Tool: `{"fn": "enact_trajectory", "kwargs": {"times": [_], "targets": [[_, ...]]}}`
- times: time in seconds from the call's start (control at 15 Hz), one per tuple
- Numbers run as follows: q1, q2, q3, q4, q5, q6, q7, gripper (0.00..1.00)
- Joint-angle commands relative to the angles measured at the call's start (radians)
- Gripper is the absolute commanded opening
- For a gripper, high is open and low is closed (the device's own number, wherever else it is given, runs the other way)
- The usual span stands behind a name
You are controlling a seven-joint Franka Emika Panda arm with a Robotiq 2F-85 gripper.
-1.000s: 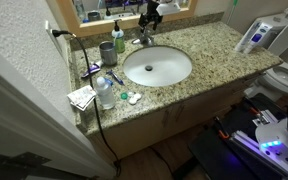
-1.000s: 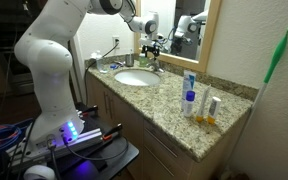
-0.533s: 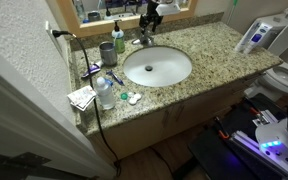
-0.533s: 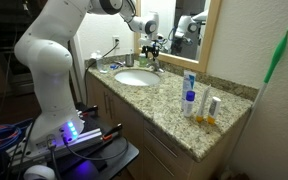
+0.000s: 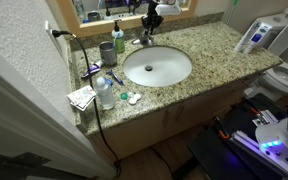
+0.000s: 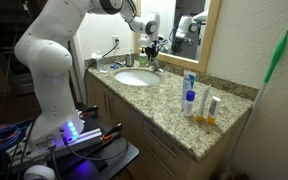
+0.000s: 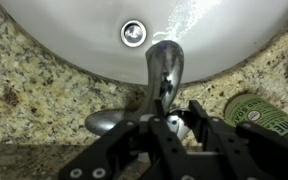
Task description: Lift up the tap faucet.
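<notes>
In the wrist view the silvery tap faucet point(image 7: 165, 65) curves over the white basin point(image 7: 64, 40) toward the drain point(image 7: 132, 33). My gripper point(image 7: 177, 120) is shut on the faucet's lever handle, and a sliver of shiny metal shows between the black fingers. In both exterior views the gripper point(image 5: 149, 20) point(image 6: 151, 50) hangs straight down over the faucet point(image 5: 144, 40) point(image 6: 152, 63) at the back of the basin point(image 5: 174, 75) point(image 6: 134, 80), by the mirror. The handle itself is hidden there by the fingers.
A green soap dispenser point(image 5: 118, 38) point(image 7: 259, 112) and a grey cup point(image 5: 107, 52) stand close beside the faucet. A water bottle point(image 5: 104, 92), papers point(image 5: 81, 97) and small items lie at the counter end. Several bottles point(image 6: 189, 95) stand further along the granite counter.
The jaws have closed onto the faucet's lever handle. The arm and the faucet have barely moved.
</notes>
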Motion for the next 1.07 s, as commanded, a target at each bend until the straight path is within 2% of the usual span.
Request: {"fn": "enact_trajectory", "kwargs": {"times": [0.0,0.47,1.0], "targets": [[-0.019,-0.043,0.014,-0.050,0.043,0.020,0.011,0.07],[-0.060,-0.177,0.045,-0.174,0.143,0.202,-0.027,0.07],[-0.114,-0.247,0.110,-0.311,0.242,0.457,-0.098,0.07]]}}
